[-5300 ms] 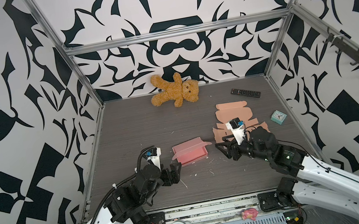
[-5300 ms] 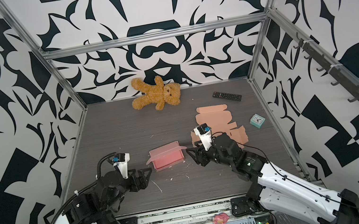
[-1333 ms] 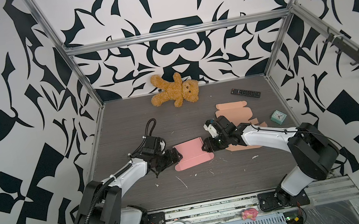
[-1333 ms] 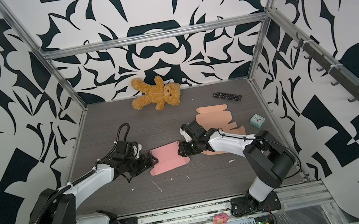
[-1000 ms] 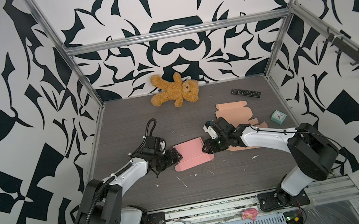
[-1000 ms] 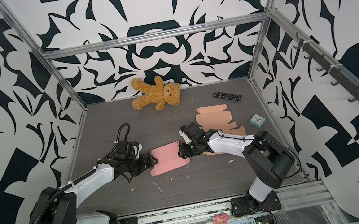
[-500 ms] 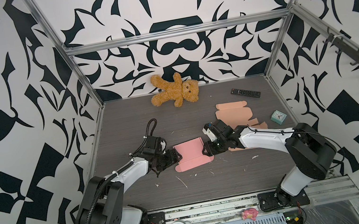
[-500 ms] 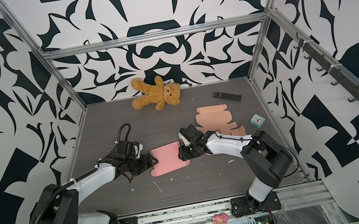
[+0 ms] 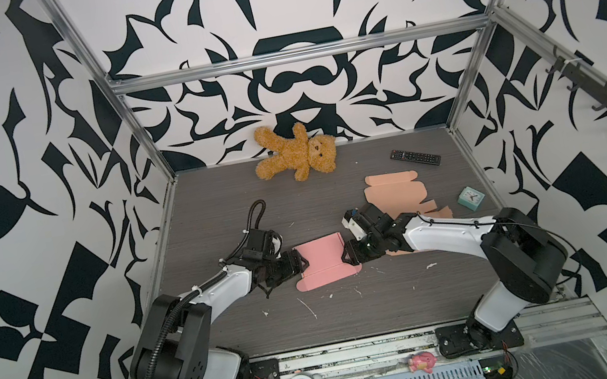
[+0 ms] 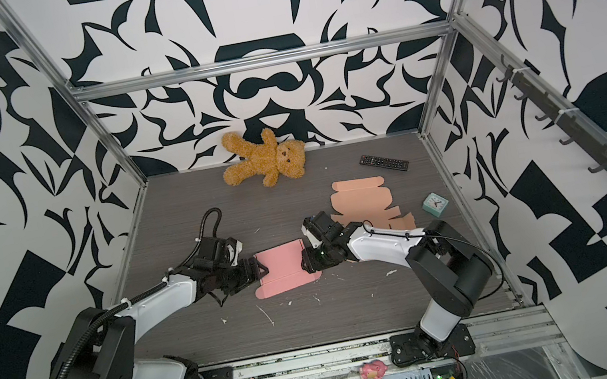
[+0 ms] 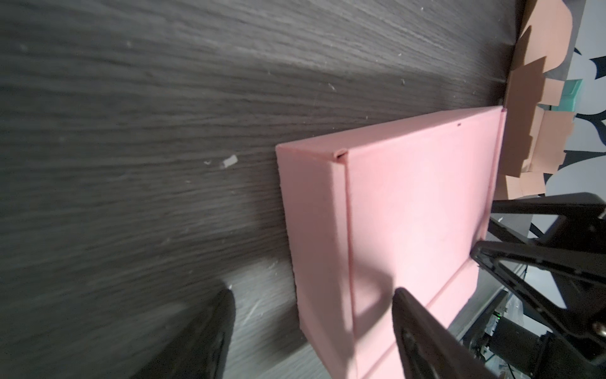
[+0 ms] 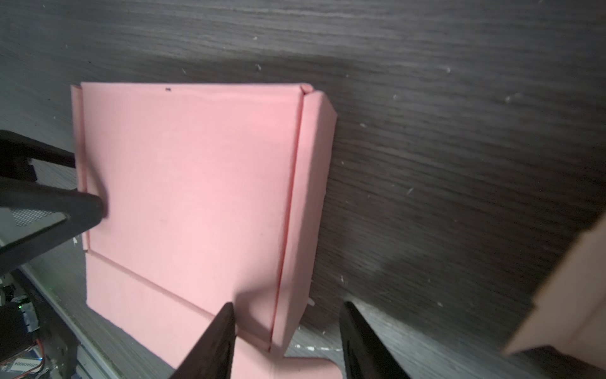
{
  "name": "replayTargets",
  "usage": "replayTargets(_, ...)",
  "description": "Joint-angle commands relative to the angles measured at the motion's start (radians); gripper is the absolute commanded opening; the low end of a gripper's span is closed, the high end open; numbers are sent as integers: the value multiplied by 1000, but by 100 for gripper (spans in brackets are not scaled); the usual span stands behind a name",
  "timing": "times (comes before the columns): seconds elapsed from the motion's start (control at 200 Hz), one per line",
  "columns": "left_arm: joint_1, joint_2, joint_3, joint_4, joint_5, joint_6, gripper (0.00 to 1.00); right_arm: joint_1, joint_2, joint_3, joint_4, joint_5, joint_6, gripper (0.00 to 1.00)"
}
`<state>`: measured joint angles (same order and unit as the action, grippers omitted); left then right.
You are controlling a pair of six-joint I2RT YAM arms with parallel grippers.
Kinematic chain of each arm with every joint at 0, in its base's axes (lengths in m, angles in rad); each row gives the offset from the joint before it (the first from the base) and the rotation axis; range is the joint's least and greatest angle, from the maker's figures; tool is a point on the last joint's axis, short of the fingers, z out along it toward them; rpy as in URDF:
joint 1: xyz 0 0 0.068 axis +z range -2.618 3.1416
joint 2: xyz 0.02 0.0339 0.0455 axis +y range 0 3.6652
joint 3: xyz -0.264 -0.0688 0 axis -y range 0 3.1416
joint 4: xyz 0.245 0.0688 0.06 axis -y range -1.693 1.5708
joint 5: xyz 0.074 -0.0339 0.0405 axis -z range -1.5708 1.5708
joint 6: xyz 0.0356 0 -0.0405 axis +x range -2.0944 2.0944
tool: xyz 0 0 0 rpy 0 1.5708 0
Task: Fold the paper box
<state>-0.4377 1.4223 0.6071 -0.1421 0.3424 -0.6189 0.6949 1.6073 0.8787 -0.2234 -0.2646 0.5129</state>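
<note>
You're straddling both ends of pink box (image 9: 323,261), lying in front of teddy bear (image 9: 296,156), w/ L gripper (image 9: 299,263) & R gripper (image 9: 347,257), jaws apart on both: be closing evenly, keeping side walls upright.

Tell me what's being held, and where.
Nothing gripped: left gripper and right gripper each straddle a side wall of the pink box, jaws open.
</note>
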Motion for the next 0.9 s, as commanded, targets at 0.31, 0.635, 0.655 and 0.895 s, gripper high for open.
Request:
replayTargets(0.31,3,44,-3,-33,-12,25,76,77,-19,18,-10,7,30,53)
replayTargets(0.635,3,32,-7,-37,-14,34,69,104,-24,-4,14,27,62,53)
replayTargets(0.655,4,31,-8,-37,-14,34,69,104,-24,-4,10,30,59,53)
replayTargets(0.895,3,-30,-1,-79,-32,53,71,104,-79,-10,-54,81,44,54)
